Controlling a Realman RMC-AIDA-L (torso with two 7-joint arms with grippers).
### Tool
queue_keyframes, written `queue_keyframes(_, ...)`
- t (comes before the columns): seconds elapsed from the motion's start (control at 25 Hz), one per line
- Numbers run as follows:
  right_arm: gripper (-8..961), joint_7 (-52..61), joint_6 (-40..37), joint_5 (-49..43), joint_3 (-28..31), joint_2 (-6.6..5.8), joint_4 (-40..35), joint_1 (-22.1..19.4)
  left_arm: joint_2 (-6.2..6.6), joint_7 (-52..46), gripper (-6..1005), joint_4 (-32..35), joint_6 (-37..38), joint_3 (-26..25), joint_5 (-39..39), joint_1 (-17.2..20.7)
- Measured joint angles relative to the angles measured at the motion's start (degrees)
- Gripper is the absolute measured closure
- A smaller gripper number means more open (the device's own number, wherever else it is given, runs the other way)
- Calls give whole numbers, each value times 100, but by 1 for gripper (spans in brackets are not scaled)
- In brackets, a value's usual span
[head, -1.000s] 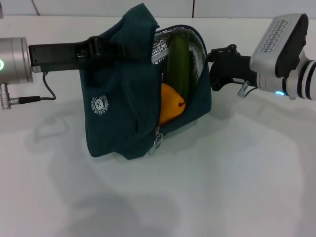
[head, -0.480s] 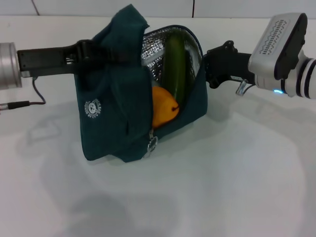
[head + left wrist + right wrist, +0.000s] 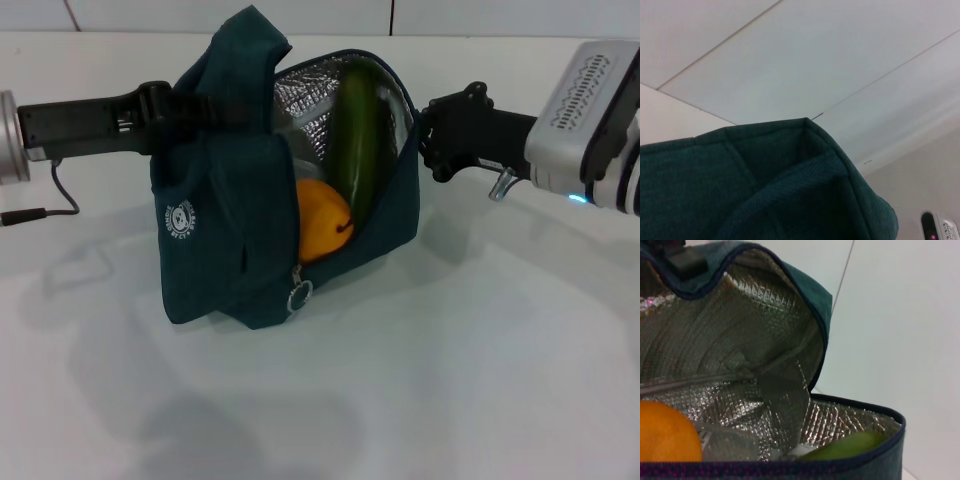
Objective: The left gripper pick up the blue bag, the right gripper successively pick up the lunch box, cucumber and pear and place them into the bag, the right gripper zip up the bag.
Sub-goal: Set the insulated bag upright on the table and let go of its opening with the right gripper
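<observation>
The blue bag (image 3: 215, 230) rests tilted on the white table, its mouth open toward my right side and its silver lining showing. My left gripper (image 3: 185, 103) reaches in from the left and is shut on the bag's handle fabric (image 3: 765, 190). Inside, the green cucumber (image 3: 355, 140) stands on end with the orange pear (image 3: 320, 222) below it. The zip pull ring (image 3: 298, 296) hangs at the lower front of the opening. My right gripper (image 3: 432, 140) sits right at the bag's right rim. Its wrist view looks into the bag at the pear (image 3: 667, 432), the clear lunch box (image 3: 727, 440) and the cucumber (image 3: 850, 445).
The bare white table (image 3: 450, 370) stretches in front of and to the right of the bag. A white wall with panel seams stands behind. The left arm's cable (image 3: 45, 205) hangs at the far left.
My left gripper has drawn the bag a little to the left. The right arm's white housing has shifted slightly right, and its claw stays by the rim.
</observation>
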Motion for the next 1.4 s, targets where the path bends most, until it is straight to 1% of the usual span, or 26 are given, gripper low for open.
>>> queue_keyframes(0.32,947,-79,3,-28,-55,0,-628,-454,24,0,948,22,0,-9,-11,22)
queue_keyframes(0.44,947,-80,-15,-29,-58,-10,-871,-570,47,0,948,18,0,-10,-17,32)
queue_keyframes(0.64,948,-80,-67,-31,-62,-31,-1235,-793,52,46,948,0,-1,3,-22,24)
queue_keyframes(0.92,949,-76,-159,-164,-19,-84,-2112,-1341,-9,80,948,-9,-1,35,-23,-20)
queue_keyframes(1.2,950,-35,-405,-271,139,-147,-2880,-1912,-140,98,948,-12,-11,52,-3,-77)
queue_keyframes(1.4,950,-20,-603,-272,411,-158,-3259,-2271,-148,103,948,-19,-32,25,-9,-51)
